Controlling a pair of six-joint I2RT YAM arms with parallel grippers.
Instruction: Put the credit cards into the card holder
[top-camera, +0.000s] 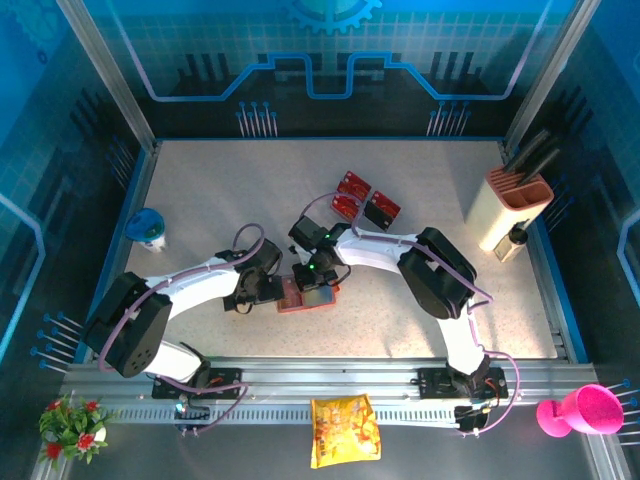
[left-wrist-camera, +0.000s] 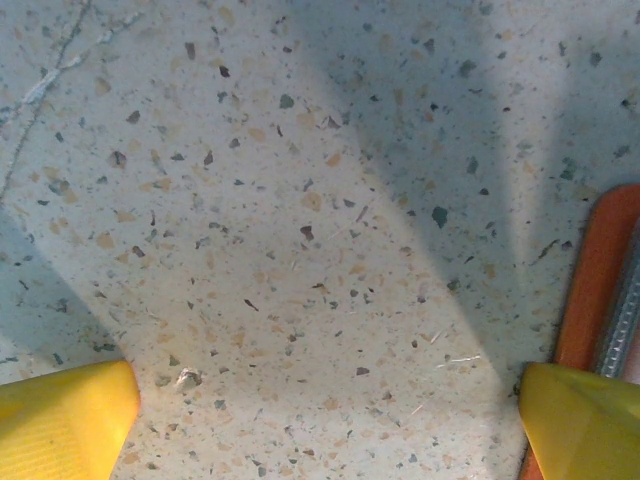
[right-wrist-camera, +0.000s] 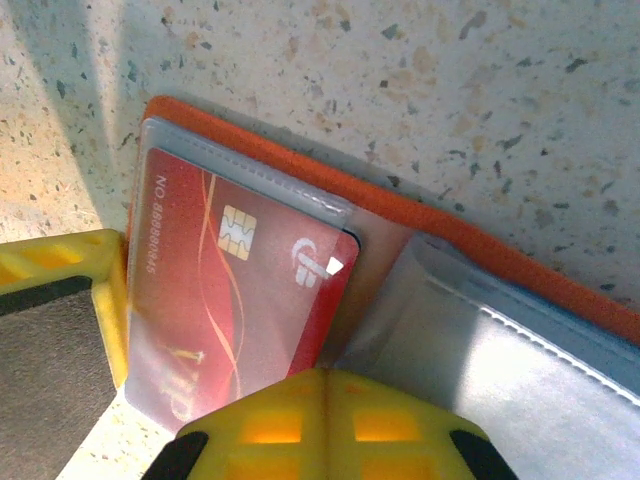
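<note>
Credit cards (top-camera: 352, 186) — three red ones — lie close together on the speckled table (top-camera: 200, 190), far of the open orange card holder (top-camera: 298, 301) at centre. A fourth red card (right-wrist-camera: 235, 290) sits in its clear pocket. Right gripper (top-camera: 318, 272) hangs over the holder, jaws closed; left gripper (left-wrist-camera: 330, 415) — jaws wide — stands just left of its edge.

A yellow snack bag (top-camera: 344, 431), pink cup (top-camera: 580, 411) and potted flowers (top-camera: 72, 425) sit along the near rail (top-camera: 300, 378)

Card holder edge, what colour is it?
Orange; the card holder shows best in the right wrist view.
</note>
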